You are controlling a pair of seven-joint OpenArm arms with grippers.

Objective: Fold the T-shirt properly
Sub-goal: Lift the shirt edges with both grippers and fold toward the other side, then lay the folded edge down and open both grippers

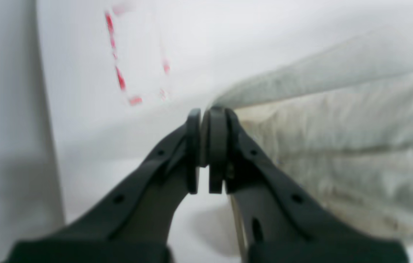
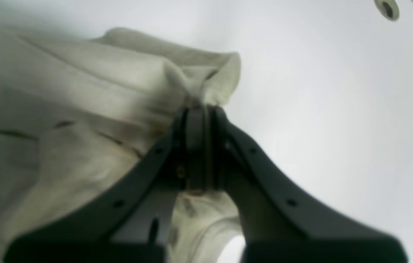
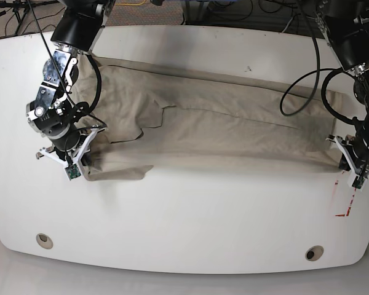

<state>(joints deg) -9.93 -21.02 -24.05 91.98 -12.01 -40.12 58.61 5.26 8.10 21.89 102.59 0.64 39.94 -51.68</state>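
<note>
Between both clamped grippers, T-shirt edge taut above bare table.

White table with two round holes near front edge, red tape marks, cables behind

The T-shirt lies stretched across the table, filling its rear half from side to side. In the base view the right gripper sits at the cloth's left end and the left gripper at its right end. Marked lines lie just in front of the left gripper.
</note>
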